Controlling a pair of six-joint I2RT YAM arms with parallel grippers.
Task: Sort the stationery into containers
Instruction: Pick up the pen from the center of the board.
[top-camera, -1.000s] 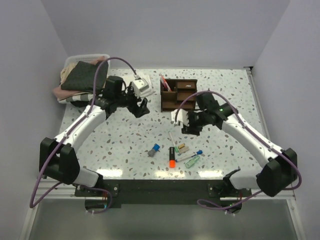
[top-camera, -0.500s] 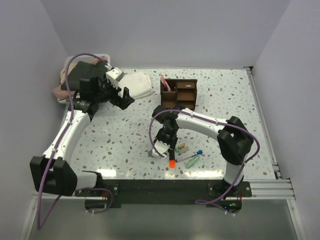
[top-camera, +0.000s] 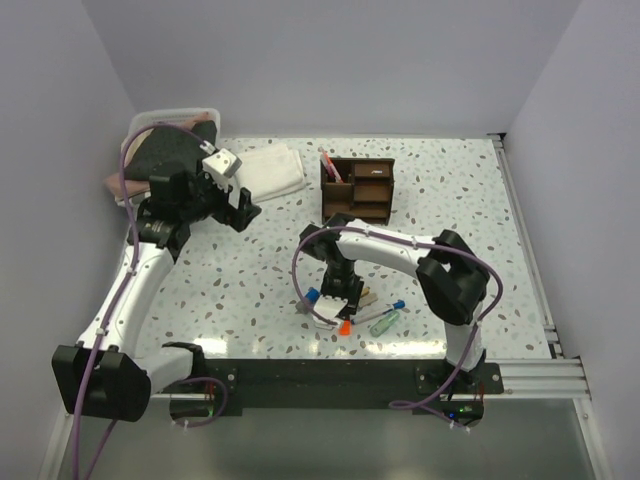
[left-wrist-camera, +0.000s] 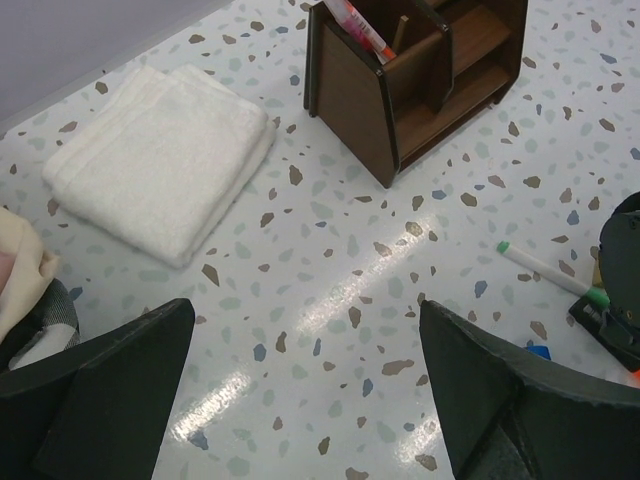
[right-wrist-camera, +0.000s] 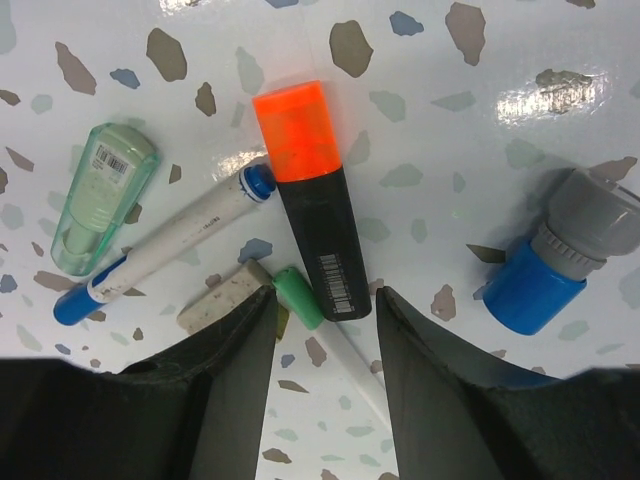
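At the left, the left gripper (left-wrist-camera: 305, 340) hangs spread near a soft folded white towel (left-wrist-camera: 160, 165). Lower centre, the right gripper (right-wrist-camera: 325, 300) straddles the highlighter (right-wrist-camera: 312, 205), jaws apart. It should close squarely on the smooth black barrel, avoiding the thin green-capped pen (right-wrist-camera: 298, 296) just beside. The boxy wooden organiser (left-wrist-camera: 350, 100) stands above.

Speckled table (top-camera: 450, 200) with brown organiser (top-camera: 357, 188), folded white cloth (top-camera: 272, 172), orange-black highlighter (right-wrist-camera: 315, 210), blue-capped marker (right-wrist-camera: 555, 265), white pen (right-wrist-camera: 165, 250).

Robot lab cell: speckled terrazzo tabletop (top-camera: 250, 280) boxed by bare white walls (top-camera: 330, 70); left arm (top-camera: 135, 285), right arm (top-camera: 400, 243) bolted to black rail (top-camera: 320, 375), bottom of frame.
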